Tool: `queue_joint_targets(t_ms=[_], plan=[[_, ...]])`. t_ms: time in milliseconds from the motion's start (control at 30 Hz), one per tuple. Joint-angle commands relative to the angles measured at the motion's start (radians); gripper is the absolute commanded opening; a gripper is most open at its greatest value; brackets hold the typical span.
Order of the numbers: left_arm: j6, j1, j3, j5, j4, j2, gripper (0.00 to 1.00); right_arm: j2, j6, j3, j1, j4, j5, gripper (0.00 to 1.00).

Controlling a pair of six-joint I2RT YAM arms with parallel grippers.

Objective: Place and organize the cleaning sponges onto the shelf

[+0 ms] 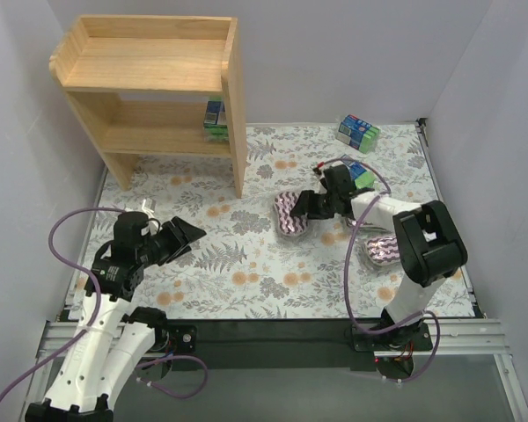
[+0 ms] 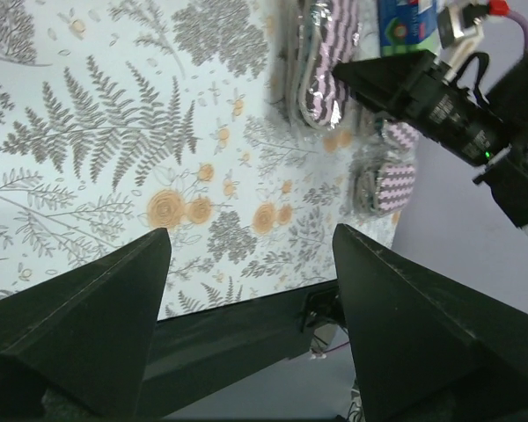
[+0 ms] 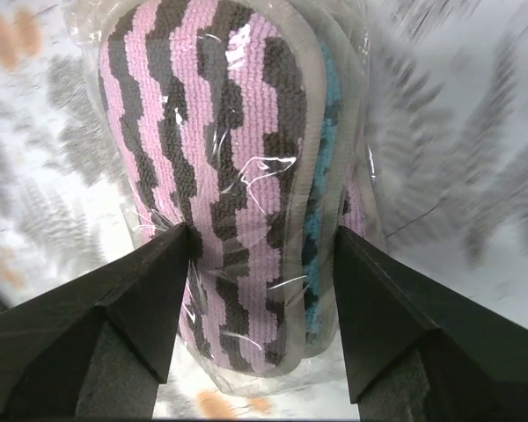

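Left claw spread wide at six o'clock, nothing between its fingers, floral worktop beneath. At one o'clock lies a purple zigzag sponge in clear wrap, right arm just beside it. Second zigzag sponge at three o'clock, blue-green pack at the top edge.

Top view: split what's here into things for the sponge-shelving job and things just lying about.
Job: shelf; centre purple pad; right purple pad; shelved blue-green pack; far blue-green pack; near blue-green pack.
Lying about: floral mat; purple cables.
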Motion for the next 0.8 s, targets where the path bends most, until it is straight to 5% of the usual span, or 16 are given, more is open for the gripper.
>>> queue_joint_targets(t_ms=[0,367,767], plan=[[0.043,-0.004,-0.052,0.011,-0.032,0.007,0.68,-0.090,0.317,-0.229,0.064,0.131,-0.157,0.57],[0.041,-0.005,-0.186,0.092,0.068,0.046,0.67,-0.260,1.021,-0.325,0.441,0.265,0.079,0.71],[-0.012,-0.005,-0.250,0.106,0.040,0.002,0.66,-0.085,1.007,-0.226,0.521,0.448,-0.019,0.71]])
